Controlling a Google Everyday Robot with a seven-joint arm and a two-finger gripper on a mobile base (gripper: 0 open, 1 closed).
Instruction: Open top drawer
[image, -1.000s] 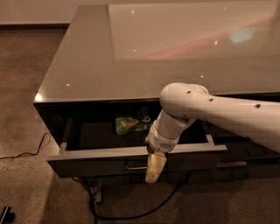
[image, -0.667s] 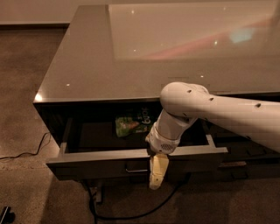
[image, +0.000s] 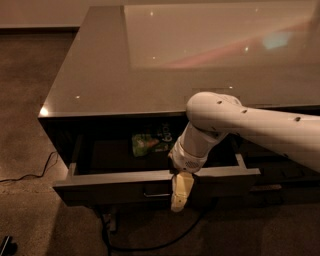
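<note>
The top drawer (image: 100, 192) stands pulled out from under the desk top, its dark front facing me and its pale side rails showing. Its small loop handle (image: 156, 193) is at the centre of the front. My gripper (image: 180, 196) points down in front of the drawer front, just right of the handle, and hangs from the white arm (image: 240, 125) that reaches in from the right. Inside the drawer a green snack bag (image: 150, 142) lies at the back.
The glossy grey desk top (image: 150, 60) overhangs the drawer. More dark drawer fronts (image: 285, 185) are on the right, behind the arm. A cable (image: 30, 175) runs over the carpet on the left and another (image: 150, 247) loops under the drawer.
The drawer front has stayed where it was. My gripper has not moved either.
</note>
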